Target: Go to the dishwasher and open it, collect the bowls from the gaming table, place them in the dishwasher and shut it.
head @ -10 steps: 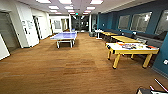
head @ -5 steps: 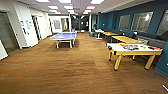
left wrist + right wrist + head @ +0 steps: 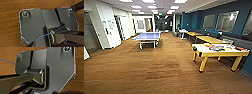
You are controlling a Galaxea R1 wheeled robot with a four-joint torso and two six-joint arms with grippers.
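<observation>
Both wrist cameras face straight down at brown wood-grain floor (image 3: 10,25); arms appear to hang low over it. Claw state, left and right: cannot tell, fingers not discernible. Head view, near: open floor. Mid-distance right: gaming table (image 3: 219,51), white top, yellow legs, colourful flat items on it, standing by the blue wall (image 3: 234,15). Farther right: plain yellow tables (image 3: 210,39). Farther, centre-left: blue ping-pong table (image 3: 147,36).

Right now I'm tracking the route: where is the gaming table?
In the head view the gaming table stands at the right, on the wooden floor, before the blue wall.
</observation>
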